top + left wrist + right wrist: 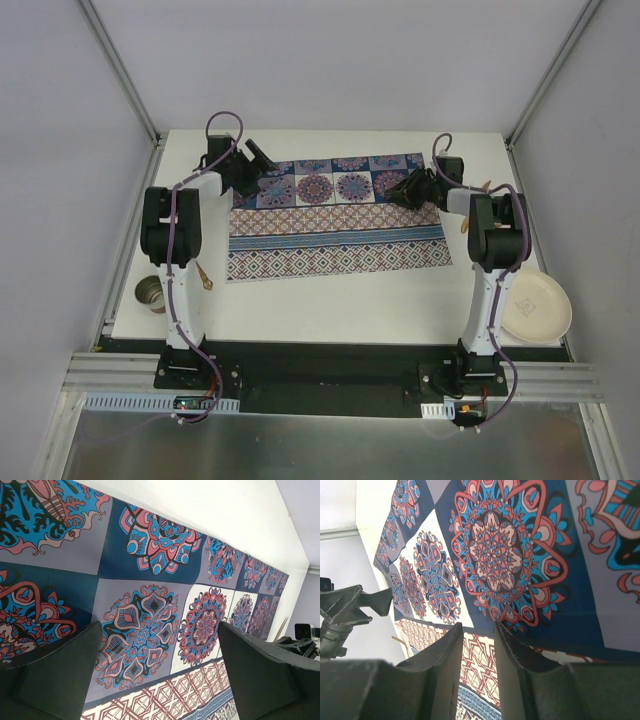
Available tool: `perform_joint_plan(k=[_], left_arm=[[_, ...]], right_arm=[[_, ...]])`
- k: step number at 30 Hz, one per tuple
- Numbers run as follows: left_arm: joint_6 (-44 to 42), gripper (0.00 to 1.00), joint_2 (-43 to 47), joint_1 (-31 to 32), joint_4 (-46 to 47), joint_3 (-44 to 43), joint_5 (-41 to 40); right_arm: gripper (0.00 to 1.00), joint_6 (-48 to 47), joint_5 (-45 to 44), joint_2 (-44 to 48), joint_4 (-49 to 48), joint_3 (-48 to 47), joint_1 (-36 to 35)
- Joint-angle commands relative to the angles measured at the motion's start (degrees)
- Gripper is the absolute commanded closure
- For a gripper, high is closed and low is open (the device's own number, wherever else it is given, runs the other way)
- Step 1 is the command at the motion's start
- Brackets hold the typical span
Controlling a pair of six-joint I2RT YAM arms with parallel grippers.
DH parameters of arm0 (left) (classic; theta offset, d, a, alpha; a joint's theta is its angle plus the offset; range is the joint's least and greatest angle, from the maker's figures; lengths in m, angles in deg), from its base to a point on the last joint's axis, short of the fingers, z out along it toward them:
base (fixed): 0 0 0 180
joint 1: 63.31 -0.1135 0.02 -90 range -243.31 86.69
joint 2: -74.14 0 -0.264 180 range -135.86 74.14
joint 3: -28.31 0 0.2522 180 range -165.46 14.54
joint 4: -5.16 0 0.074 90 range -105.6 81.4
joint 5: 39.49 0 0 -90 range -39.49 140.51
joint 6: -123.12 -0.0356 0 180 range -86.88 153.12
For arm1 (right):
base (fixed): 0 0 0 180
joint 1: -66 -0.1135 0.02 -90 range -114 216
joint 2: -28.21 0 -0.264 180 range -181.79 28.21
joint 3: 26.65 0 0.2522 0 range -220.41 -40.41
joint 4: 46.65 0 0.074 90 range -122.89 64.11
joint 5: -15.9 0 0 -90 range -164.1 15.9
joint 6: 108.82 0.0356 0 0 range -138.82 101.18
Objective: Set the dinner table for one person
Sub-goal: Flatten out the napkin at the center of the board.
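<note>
Two arms are reaching over a patterned placemat on the dinner table (330,300), both grippers empty.

The white dinner table is lying flat ahead of the arm bases, framed by aluminium rails and filling the middle of the overhead view. At its left edge a small metal can (152,295) is standing upright, with a wooden utensil (204,275) lying just beside it near the left arm. The left gripper (262,165) is hanging over the placemat's far left corner, its jaws spread wide with nothing between them. The blue-and-red placemat (340,235) is lying spread out and slightly askew across the far half of the table. The right gripper (400,190) is hanging low over the placemat's far right part, jaws only narrowly parted, the pattern showing through the gap. A pale plate (535,308) is sitting at the table's near right corner.
</note>
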Motion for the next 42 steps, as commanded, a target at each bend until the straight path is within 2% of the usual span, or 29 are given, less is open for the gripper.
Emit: perform_joint_plan(k=[1,9,20,33,42], left_arm=[[-1.3,0.01,0.9,0.6,-0.9,-1.8,-0.3],[-0.8,0.01,-3.0,0.4,0.8,-5.1,-0.9],[-1.3,0.01,-12.9,-1.1,-0.8,-20.4,0.0],[-3.5,0.01,-17.9,-2.3,-6.4,-26.6,-0.2],[-5.6,0.01,-7.4,-3.1,-4.4,-19.3,-1.9]], right_arm=[[0.66,1.0,0.0,4.3,-2.0,4.1,0.1],[0.66,1.4,1.7,11.8,-3.9,9.6,-0.2],[0.66,-0.5,2.4,23.9,-2.8,16.6,-0.1],[0.66,-0.3,2.1,28.6,-1.9,19.0,-0.2],[0.65,-3.5,2.1,29.4,1.1,19.7,-0.3]])
